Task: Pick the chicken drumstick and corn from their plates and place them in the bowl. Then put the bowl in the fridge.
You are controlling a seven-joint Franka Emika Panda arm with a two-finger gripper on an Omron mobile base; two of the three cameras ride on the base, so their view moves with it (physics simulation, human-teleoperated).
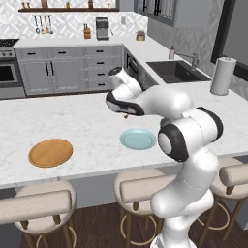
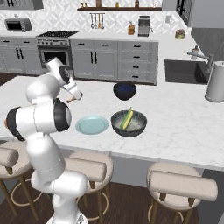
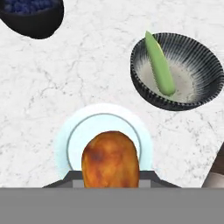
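Carrying the chicken drumstick (image 3: 110,158) between its fingers, the gripper (image 1: 127,115) hung above the marble island counter (image 1: 87,128), over the far edge of the teal plate (image 1: 138,139). Hand view: drumstick's fat end filled the space between the fingertips, plate directly beneath it. Jaws clamped on the drumstick, partly apart around its body. Only a small brown tip showed under the hand in the left base view.

Key relation: the bowl (image 2: 129,124) sat just beside the teal plate, to the robot's right of it, rims close but whether touching I could not tell. In the hand view the bowl (image 3: 176,72) lay up and to the right of the held drumstick. The corn (image 2: 126,118) already lay in the bowl, leaning across the inside with one end propped on the far rim. Free room looked to be on the side of the bowl beside the cob.

Wooden plate (image 1: 50,152) bare, well apart to the left. Navy bowl (image 2: 124,91) stood farther back on the counter.

Arm pose: elbow folded high over the counter edge, forearm reaching forward and left, wrist turned down.

Judged next: carry right, release over the bowl.
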